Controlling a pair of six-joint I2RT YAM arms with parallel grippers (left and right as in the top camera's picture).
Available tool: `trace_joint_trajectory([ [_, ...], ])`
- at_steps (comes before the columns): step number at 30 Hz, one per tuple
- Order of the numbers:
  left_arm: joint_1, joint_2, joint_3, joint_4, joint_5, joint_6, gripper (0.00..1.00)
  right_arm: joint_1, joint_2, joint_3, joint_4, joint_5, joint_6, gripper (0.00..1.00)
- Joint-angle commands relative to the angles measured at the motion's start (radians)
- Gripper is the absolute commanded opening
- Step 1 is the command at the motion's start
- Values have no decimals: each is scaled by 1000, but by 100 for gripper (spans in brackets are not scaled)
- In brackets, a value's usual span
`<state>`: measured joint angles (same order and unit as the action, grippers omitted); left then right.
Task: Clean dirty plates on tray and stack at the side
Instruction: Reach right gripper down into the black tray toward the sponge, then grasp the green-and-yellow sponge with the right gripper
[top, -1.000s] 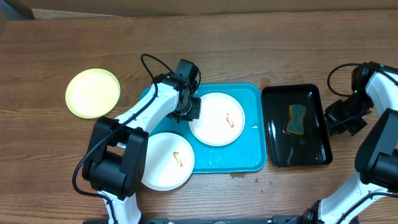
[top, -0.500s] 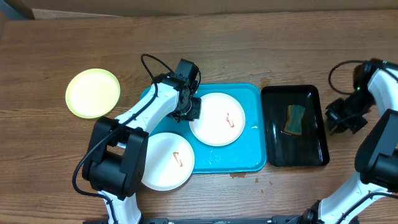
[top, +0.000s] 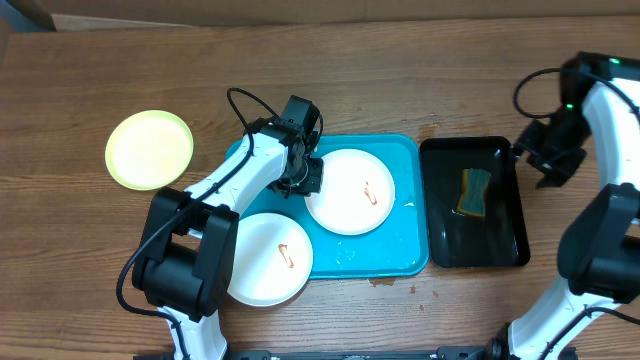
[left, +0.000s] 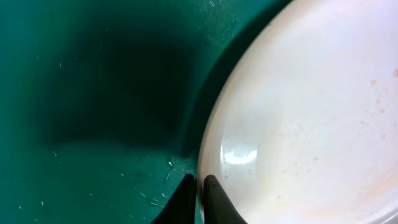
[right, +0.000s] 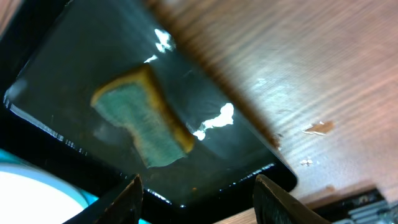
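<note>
I have the left tool (left: 200, 190) down on the turquoise tray (top: 400, 250), which lies around the middle of the table (top: 330, 70). Its two fingers are pinched together on the left rim of the far white plate (top: 350, 190), one finger on the plate side and one on the tray side, with hardly a sliver between them. That plate lies flat inside the tray toward its far half and carries a small reddish smear (top: 368, 192) right of its centre. On the wrist camera I can also see faint specks on its surface. The near white plate (top: 270, 258) rests partly on the tray's near-left corner and hangs out over the table toward the near edge, with its own reddish smear close to the middle. The yellow-green plate (top: 150, 149) lies alone on the bare wood toward the left edge, well apart from the tray. Just right of the turquoise tray is a black tray (top: 475, 245) holding a green and yellow sponge (top: 477, 191) in its far half. My right tool (right: 198, 180) hangs above the far-right corner of that black tray with its fingers spread wide apart and nothing between them, and the sponge shows ahead of it in the wrist view. A few small dark spots (top: 385, 282) mark the table beside the turquoise tray's near edge.
</note>
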<state>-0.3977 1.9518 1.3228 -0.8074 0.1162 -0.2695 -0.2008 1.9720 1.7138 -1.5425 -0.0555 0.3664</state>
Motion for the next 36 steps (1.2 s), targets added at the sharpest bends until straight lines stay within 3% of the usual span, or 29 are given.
trace_joint_trajectory([
  [1,-5,6,22,0,7,9,6,63,-13,7,26,0,-27,59],
  [13,-5,6,22,1,7,9,13,245,-13,7,71,142,-3,65],
  [21,-5,6,22,1,7,9,14,251,-13,-80,115,195,11,69],
  [27,-5,6,22,2,7,9,14,250,-13,-175,204,210,10,63],
  [36,-5,6,22,3,7,9,14,250,-13,-343,381,212,3,66],
])
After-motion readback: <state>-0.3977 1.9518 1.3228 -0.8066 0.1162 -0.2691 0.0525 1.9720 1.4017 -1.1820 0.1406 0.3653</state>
